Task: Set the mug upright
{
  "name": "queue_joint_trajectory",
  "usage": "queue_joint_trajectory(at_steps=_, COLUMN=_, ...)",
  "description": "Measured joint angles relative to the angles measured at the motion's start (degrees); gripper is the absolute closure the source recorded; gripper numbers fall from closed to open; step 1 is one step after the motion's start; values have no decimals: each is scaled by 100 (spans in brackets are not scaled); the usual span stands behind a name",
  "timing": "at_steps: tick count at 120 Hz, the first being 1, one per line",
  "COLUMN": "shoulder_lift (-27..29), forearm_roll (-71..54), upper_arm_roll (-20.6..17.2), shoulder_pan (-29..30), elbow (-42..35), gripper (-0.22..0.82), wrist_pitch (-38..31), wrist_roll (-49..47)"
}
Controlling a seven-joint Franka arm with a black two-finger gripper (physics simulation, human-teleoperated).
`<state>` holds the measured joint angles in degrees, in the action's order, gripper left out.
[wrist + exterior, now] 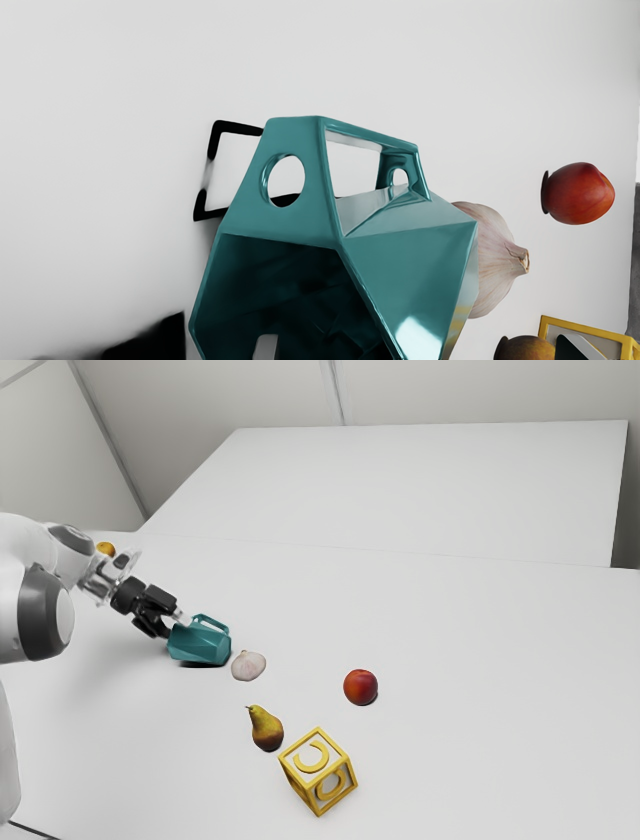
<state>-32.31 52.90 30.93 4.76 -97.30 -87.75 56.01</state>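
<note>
The teal faceted mug (200,644) lies on its side on the table, its handle upward and its mouth facing my gripper (176,624), which is right at the mouth end. In the wrist view the mug (405,280) shows its dark interior. My gripper (420,347) is open there, fingers wide apart: one fingertip (266,347) overlaps the dark mouth, the other is beyond the mug's outer wall. Whether either finger touches the mug cannot be told.
A garlic bulb (248,665) sits close by the mug's base end. Farther out on the table (480,660) are a pear (266,729), a red peach (361,687) and a yellow-framed block (319,771). A yellow-orange fruit (106,548) is behind the arm.
</note>
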Motion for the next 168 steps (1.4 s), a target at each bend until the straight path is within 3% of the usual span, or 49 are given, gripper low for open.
queue_joint_trajectory(at_steps=44, shoulder_lift=-10, forearm_roll=254, upper_arm_roll=0, shoulder_pan=42, elbow=-157, gripper=3, wrist_pitch=234, wrist_roll=171)
queue_joint_trajectory(at_steps=116, shoulder_lift=-8, forearm_roll=359, upper_arm_roll=0, shoulder_pan=44, elbow=-202, gripper=60, wrist_pitch=302, wrist_roll=301)
queue_joint_trajectory(at_steps=150, shoulder_lift=155, forearm_roll=282, upper_arm_roll=5, shoulder_pan=41, elbow=-195, gripper=74, wrist_pitch=251, wrist_roll=331)
queue_joint_trajectory(at_steps=168, shoulder_lift=453, forearm_roll=192, upper_arm_roll=8, shoulder_pan=16, elbow=-193, gripper=75, wrist_pitch=248, wrist_roll=337)
